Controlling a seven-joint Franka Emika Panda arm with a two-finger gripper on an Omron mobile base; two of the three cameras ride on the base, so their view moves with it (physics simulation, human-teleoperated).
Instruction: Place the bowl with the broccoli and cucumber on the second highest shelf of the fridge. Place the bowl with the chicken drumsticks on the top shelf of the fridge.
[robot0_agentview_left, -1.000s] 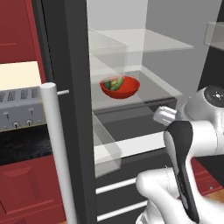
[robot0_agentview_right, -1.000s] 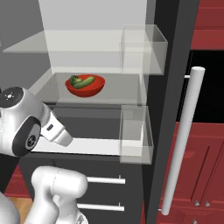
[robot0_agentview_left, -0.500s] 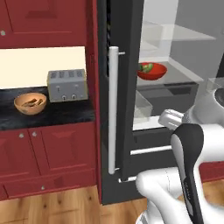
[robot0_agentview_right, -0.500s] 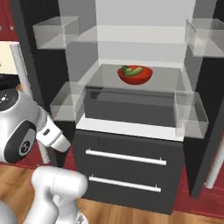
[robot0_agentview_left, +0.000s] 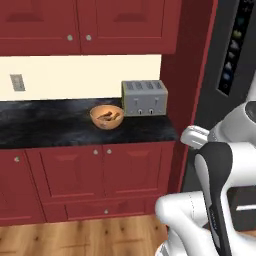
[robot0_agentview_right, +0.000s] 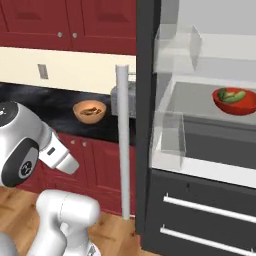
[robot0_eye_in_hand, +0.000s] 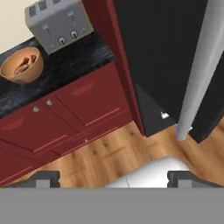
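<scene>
- We see the bowl with the chicken drumsticks (robot0_agentview_left: 106, 117) standing on the dark speckled bench (robot0_agentview_left: 50, 127), just left of the silver four-slot toaster (robot0_agentview_left: 144, 97) and apart from it.
- In that orange-tan bowl lie a few brown chicken drumsticks (robot0_agentview_left: 109, 118); from the hand view they are too small for us to count.
- In the right base view the same bowl (robot0_agentview_right: 89, 111) sits on the bench beyond the fridge's long silver door handle (robot0_agentview_right: 123, 142).
- The fridge (robot0_agentview_right: 146, 120) stands open, and its pale interior and glass shelves face us in the right base view.
- The bowl with the broccoli and cucumber (robot0_agentview_right: 235, 100) rests on a glass shelf (robot0_agentview_right: 197, 97) inside the fridge, toward the right of the compartment; we take this for the second highest shelf, though the top of the fridge is cut off here.
- The broccoli and cucumber (robot0_agentview_right: 233, 95) show as green pieces above the red rim.
- Clear door bins (robot0_agentview_right: 169, 139) hang at the left side of the interior, one above the other.
- The gripper (robot0_eye_in_hand: 113, 179) hangs over the wooden floor (robot0_eye_in_hand: 109, 153) in front of the red lower cabinets (robot0_agentview_left: 100, 175); its two dark fingertips (robot0_eye_in_hand: 43, 178) stand spread wide apart with nothing between them.
- In the hand view the bench bowl lies at the upper left, well apart from the gripper.
</scene>
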